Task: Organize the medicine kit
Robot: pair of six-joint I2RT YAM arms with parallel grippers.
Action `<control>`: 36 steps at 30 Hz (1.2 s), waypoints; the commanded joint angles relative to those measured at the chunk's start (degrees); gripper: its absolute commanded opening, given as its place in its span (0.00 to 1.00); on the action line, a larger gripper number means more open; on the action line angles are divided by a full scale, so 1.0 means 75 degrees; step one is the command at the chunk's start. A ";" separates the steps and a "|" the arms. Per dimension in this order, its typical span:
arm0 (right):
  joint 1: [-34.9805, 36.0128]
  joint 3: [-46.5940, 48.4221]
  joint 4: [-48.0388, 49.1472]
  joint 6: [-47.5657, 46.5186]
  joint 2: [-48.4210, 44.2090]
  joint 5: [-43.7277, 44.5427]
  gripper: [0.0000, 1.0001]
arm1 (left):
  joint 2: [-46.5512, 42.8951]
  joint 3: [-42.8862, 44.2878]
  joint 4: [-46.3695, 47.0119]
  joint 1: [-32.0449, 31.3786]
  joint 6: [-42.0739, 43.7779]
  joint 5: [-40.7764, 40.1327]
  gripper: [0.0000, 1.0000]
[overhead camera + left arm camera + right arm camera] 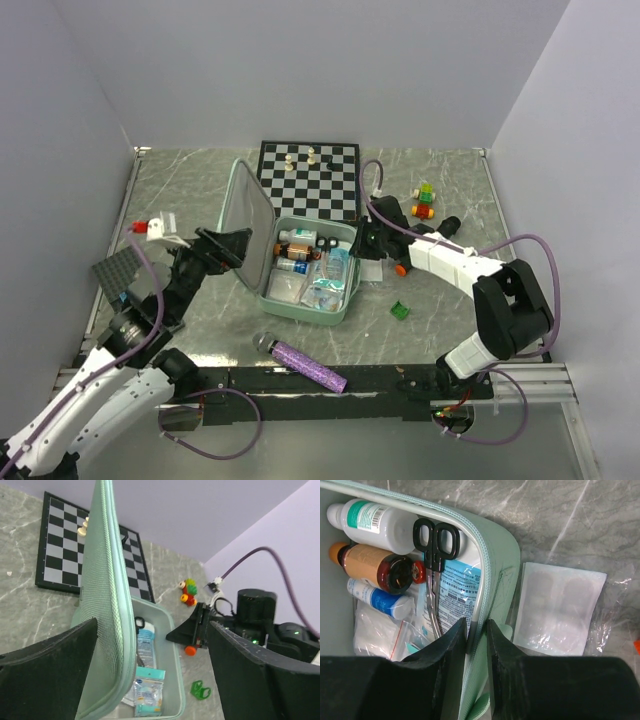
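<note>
Grey marbled tabletop. Far edge, centre: black-and-white chessboard, lying flat. Two pale chess pieces and one dark piece stand in its back rows. Right of the board, apart from it: cluster of small toy blocks in green, yellow, red and orange. Small green clip alone, right of centre. Near edge: glittery purple tube, grey-capped, lying slantwise. Left edge: dark grey studded plate, set askew; small red bit just behind it.

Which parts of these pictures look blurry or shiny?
Right wrist: the right gripper is soft up close, the scissors sharp, the plastic packet glinting. Left wrist: the left gripper blurred, the medicine kit lid crisp. Top external: even light, faint shadows.
</note>
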 commanded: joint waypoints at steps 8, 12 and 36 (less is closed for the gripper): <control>0.0124 -0.0022 -0.1206 -0.0603 -0.1075 0.0167 0.47 | 0.0981 0.0788 -0.0607 0.0245 0.0517 0.0314 0.58; 0.0101 0.0036 -0.1522 -0.0638 -0.1650 0.0296 0.56 | 0.1075 0.0929 -0.0853 0.0292 0.0693 0.0197 0.49; -0.0778 -0.1042 -0.1184 -0.0145 -0.0657 0.0812 0.61 | 0.0735 0.0730 -0.1006 0.0315 0.1315 -0.0190 0.27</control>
